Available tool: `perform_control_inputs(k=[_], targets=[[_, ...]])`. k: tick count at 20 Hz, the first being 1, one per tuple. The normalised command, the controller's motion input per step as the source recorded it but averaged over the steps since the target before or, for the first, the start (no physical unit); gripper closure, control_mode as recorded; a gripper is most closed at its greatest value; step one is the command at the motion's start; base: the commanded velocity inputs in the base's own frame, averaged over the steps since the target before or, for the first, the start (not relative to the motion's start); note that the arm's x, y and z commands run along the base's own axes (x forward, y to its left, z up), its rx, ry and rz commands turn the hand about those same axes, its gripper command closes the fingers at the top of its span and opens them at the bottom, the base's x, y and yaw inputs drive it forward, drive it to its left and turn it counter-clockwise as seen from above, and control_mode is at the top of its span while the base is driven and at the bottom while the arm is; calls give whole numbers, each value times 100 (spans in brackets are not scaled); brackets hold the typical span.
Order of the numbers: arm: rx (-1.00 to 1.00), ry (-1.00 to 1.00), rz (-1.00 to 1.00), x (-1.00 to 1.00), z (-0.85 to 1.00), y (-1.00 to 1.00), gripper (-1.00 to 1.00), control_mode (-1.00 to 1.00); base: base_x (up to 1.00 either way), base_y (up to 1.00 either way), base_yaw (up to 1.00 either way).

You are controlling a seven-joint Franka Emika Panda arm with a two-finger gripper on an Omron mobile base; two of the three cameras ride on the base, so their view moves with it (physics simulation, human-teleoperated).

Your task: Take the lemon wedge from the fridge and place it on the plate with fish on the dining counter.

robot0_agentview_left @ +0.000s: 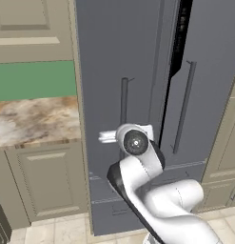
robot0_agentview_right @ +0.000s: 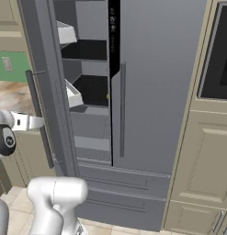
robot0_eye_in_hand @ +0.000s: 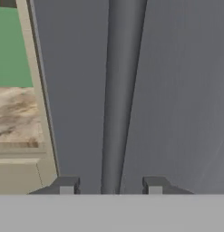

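Fridge-opening step. The fridge [robot0_agentview_left: 138, 71] fills the centre of the left base view; its left door [robot0_agentview_right: 43, 69] stands partly swung out, as the right base view shows at upper left, exposing shelves and white bins [robot0_agentview_right: 73, 94]. In the hand view the gripper [robot0_eye_in_hand: 111, 186] sits at bottom centre with its two fingers [robot0_eye_in_hand: 65, 186] spread either side of the left door's handle [robot0_eye_in_hand: 120, 90]; the jaws are open around the bar and no contact is evident. A tiny yellow speck at the door gap, mid-frame in the right base view, may be the lemon [robot0_agentview_right: 108, 96]; it is too small to confirm. A stone counter [robot0_agentview_left: 35, 119] and green wall [robot0_agentview_left: 33, 78] lie at left of the left base view.

Judged stage: early, the door still being opened, the fruit not yet reached. The next move likely calls for closing on the bar, or hooking it, and drawing the door wider along its hinge arc until the shelf is reachable.
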Motion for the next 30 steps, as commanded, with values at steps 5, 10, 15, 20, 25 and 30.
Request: perform_control_inputs(k=[5, 10, 15, 20, 25, 30], targets=[[2, 0, -8, -100, 30, -7, -100, -100, 0, 0, 0], [14, 0, -5, -100, 44, -84, -100, -100, 0, 0, 0], [34, 5, 10, -23, 19, -100, -100, -100, 0, 0, 0], [24, 4, 23, 23, 0, -99, -100, -100, 0, 0, 0], [22, 15, 36, 77, -1, -37, -100, -100, 0, 0, 0], [15, 9, 24, 87, 0, -11, -100, -100, 0, 0, 0]])
